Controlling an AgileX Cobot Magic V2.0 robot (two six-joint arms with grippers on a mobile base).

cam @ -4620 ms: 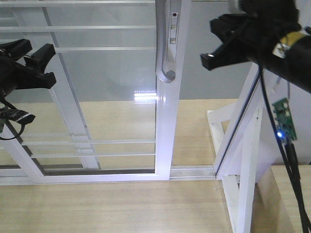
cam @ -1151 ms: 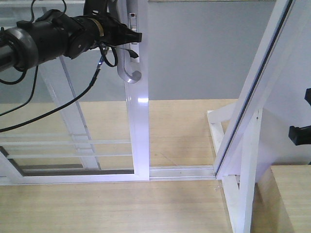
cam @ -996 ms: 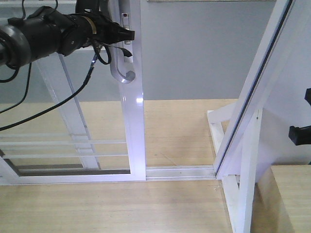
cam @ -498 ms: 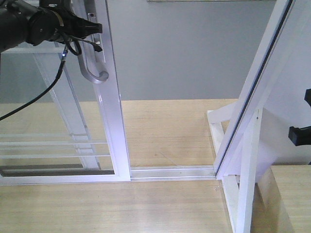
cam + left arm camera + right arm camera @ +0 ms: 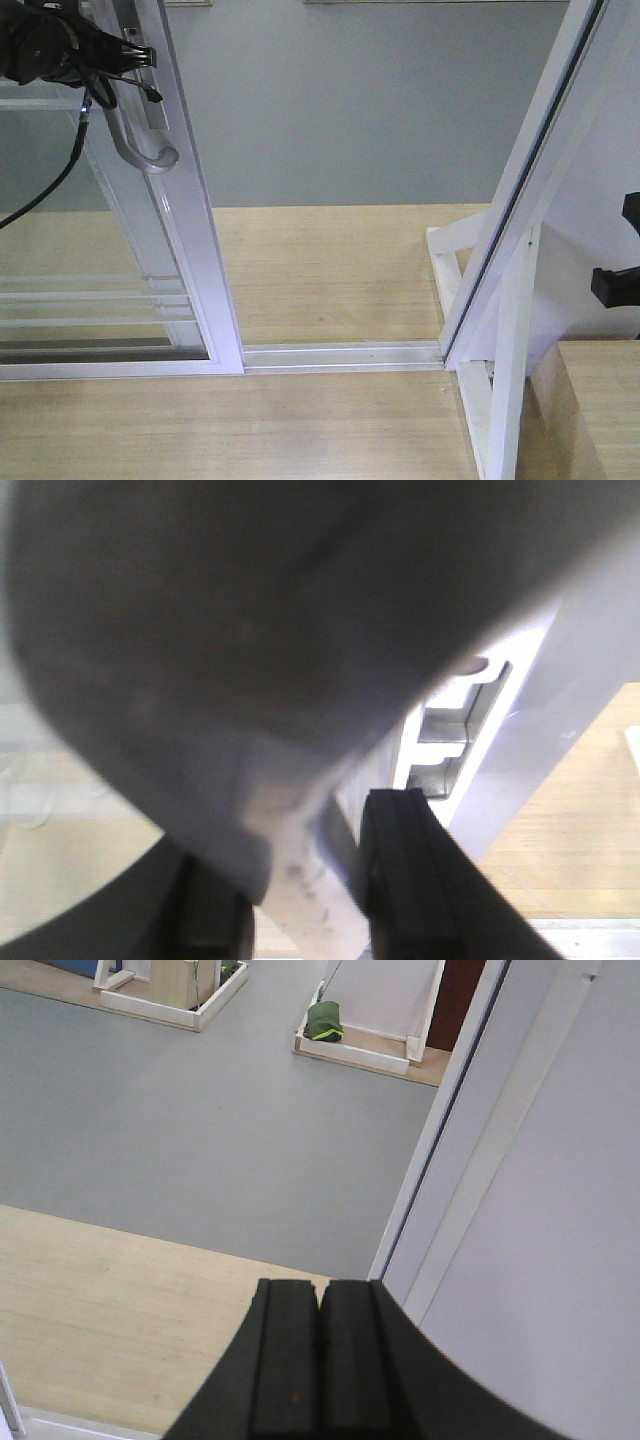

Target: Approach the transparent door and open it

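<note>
The left claw (image 5: pixel 300 880) is closed on the door's grey handle (image 5: pixel 140 150), one black finger (image 5: pixel 400 870) on each side. The door (image 5: pixel 195 260) stands at the left end of its floor track (image 5: pixel 340 355), by the wood floor (image 5: pixel 330 270). The right claw (image 5: pixel 320 1360) is pressed shut with nothing in it.
</note>
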